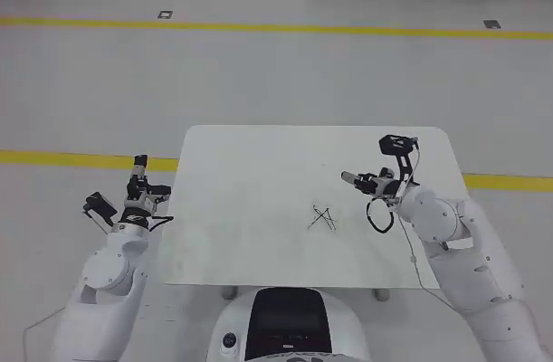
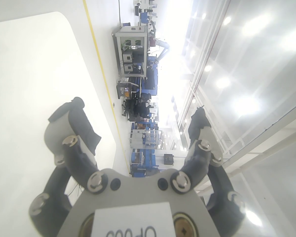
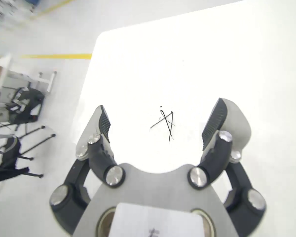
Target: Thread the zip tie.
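Thin black zip ties (image 1: 323, 218) lie crossed in a small heap on the white table (image 1: 258, 181), right of its middle. The right wrist view has the zip ties (image 3: 166, 123) ahead of my right gripper (image 3: 161, 110), which is open with nothing between its fingers. In the top view my right gripper (image 1: 350, 178) hovers over the table just right of and beyond the heap. My left gripper (image 1: 140, 163) sits off the table's left edge, pointing away from the robot. Seen in the left wrist view, my left gripper (image 2: 138, 104) is open and holds nothing.
The table's left edge and rounded far corner (image 2: 64, 20) show in the left wrist view. Yellow floor lines (image 1: 258, 27) run behind the table. Chairs and stands (image 3: 17, 114) sit on the floor past the table's left side.
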{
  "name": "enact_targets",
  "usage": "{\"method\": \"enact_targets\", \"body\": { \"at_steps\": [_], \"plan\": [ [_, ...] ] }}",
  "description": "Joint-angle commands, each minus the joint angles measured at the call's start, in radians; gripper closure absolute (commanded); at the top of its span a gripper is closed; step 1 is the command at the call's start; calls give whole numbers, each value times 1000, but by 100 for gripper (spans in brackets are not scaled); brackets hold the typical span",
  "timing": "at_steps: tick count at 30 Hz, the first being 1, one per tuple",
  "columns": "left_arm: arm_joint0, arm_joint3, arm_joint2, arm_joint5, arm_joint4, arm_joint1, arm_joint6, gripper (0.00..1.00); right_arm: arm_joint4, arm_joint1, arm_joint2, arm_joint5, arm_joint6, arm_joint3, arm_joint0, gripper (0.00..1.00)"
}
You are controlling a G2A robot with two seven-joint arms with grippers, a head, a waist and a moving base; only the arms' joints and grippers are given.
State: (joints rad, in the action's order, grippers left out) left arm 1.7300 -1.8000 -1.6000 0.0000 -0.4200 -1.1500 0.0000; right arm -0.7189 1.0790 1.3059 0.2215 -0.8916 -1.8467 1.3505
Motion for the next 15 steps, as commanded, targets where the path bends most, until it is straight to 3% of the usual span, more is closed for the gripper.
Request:
{"method": "enact_targets", "body": {
  "at_steps": [1, 6, 10, 15],
  "plan": [
    [0, 0, 0, 0, 0, 0, 0, 0, -30, 3, -39, 8, -64, 22, -49, 0],
    [0, 0, 0, 0, 0, 0, 0, 0, -104, 18, -171, -7, -223, 96, -179, 0],
    [0, 0, 0, 0, 0, 0, 0, 0, -112, 30, -262, -53, -352, 154, -248, 0],
    [0, 0, 0, 0, 0, 0, 0, 0, -112, 30, -262, -53, -352, 154, -248, 0]
  ]
}}
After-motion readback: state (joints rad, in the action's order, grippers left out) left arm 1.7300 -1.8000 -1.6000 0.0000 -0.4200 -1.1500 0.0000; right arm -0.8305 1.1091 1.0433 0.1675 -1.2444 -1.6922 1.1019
